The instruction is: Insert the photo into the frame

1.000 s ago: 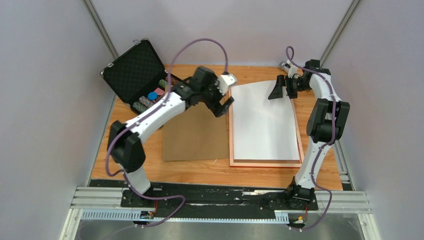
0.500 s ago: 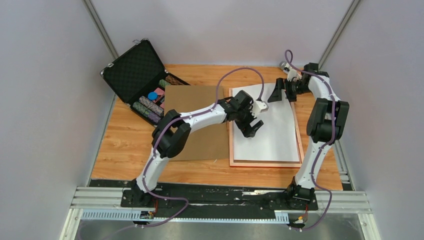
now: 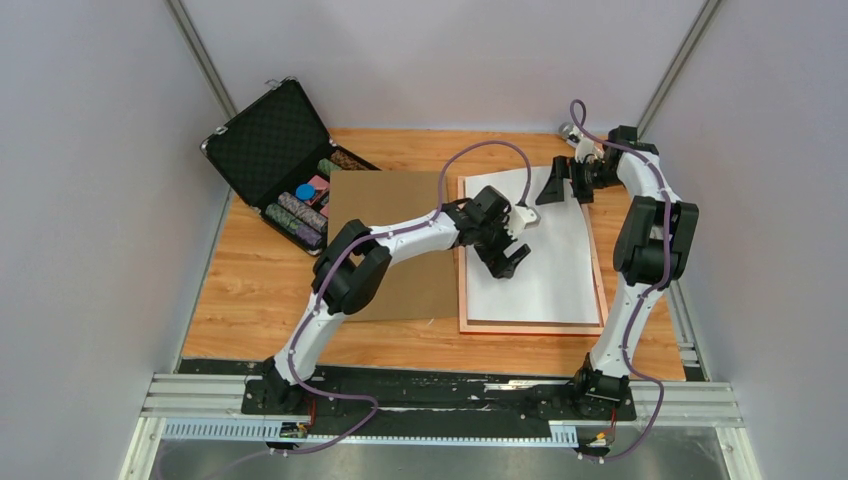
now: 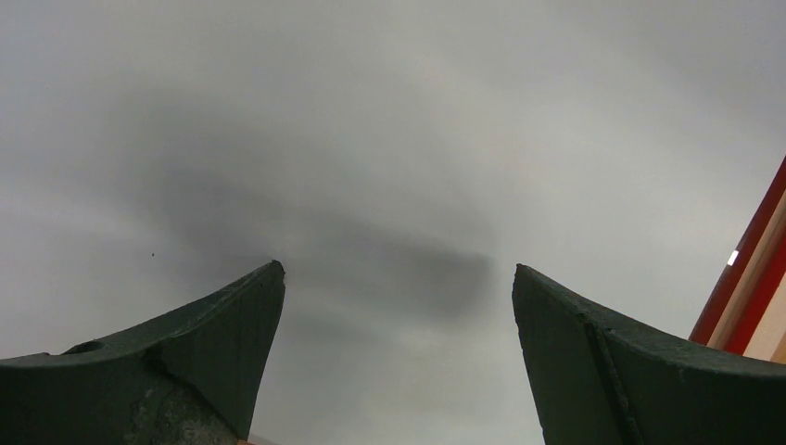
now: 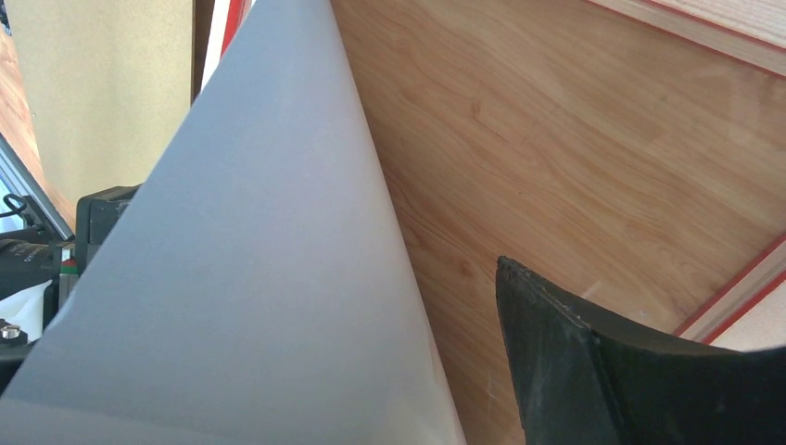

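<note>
The frame (image 3: 530, 326) lies flat at centre right, pinkish-copper face up. The photo (image 3: 545, 270) lies in it with its white back up. Its far end is raised by my right gripper (image 3: 558, 187). In the right wrist view the sheet (image 5: 241, 278) covers one finger, and the other finger (image 5: 575, 352) stands apart from it with wood showing between, so this gripper is open. My left gripper (image 3: 505, 260) is open, low over the middle left of the photo. The left wrist view shows both fingers spread around my left gripper's centre (image 4: 397, 269) above the white sheet (image 4: 389, 139). The frame's red edge (image 4: 751, 269) shows at the right.
A plain brown backing board (image 3: 385, 230) lies left of the frame, partly under my left arm. An open black foam-lined case (image 3: 275, 140) with poker chips (image 3: 300, 208) stands at the back left. A small silver object (image 3: 568, 128) sits at the back right.
My left arm swung right from the photo's far left corner to over its middle and came lower. The photo's raised far end stayed up. My right gripper hardly moved.
</note>
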Tool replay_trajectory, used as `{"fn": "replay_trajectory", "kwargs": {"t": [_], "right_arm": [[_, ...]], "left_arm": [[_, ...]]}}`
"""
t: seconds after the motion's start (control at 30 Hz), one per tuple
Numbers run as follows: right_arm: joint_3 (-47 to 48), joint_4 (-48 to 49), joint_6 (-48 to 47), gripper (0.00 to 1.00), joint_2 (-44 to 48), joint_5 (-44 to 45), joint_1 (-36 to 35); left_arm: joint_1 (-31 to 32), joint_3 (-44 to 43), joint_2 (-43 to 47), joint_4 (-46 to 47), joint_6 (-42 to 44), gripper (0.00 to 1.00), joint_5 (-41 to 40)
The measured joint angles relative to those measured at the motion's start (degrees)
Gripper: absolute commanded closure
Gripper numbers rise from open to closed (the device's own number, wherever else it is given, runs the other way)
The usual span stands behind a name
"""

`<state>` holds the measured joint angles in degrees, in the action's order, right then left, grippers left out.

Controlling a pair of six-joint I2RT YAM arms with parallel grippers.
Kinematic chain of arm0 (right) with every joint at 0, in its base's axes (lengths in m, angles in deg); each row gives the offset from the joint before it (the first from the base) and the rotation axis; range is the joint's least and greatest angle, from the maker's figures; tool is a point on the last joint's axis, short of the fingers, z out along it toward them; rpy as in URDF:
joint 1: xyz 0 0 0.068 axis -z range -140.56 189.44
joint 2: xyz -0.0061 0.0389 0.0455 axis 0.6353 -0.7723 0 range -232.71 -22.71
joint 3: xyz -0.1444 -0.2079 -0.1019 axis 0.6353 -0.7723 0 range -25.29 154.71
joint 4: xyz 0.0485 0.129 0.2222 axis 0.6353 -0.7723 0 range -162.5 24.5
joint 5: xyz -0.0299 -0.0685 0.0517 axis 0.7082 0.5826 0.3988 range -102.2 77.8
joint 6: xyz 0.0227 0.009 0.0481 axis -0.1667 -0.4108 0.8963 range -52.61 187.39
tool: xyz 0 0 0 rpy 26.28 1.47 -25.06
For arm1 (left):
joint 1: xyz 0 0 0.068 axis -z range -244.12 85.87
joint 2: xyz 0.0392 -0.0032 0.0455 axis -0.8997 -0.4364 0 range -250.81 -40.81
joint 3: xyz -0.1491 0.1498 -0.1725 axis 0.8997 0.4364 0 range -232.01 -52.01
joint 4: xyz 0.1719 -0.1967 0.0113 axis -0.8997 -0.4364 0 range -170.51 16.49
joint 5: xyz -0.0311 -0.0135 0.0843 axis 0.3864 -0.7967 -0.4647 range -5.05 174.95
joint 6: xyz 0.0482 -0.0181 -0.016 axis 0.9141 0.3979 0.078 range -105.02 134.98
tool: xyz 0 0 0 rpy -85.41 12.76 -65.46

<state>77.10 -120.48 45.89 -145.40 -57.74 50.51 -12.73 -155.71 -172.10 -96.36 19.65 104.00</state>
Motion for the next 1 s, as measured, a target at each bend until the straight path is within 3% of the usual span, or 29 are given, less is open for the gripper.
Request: {"fn": "replay_trajectory", "kwargs": {"t": [0.43,1.0], "right_arm": [[0.59,-0.35,0.00,0.03,0.00,0.26,0.00],[10.84,-3.96,-0.17,0.01,0.00,2.51,0.00]], "left_arm": [[0.00,2.75,0.35,3.89,-0.55,0.00,0.22],[0.00,6.67,1.77,8.70,-0.55,0.00,0.42]]}}
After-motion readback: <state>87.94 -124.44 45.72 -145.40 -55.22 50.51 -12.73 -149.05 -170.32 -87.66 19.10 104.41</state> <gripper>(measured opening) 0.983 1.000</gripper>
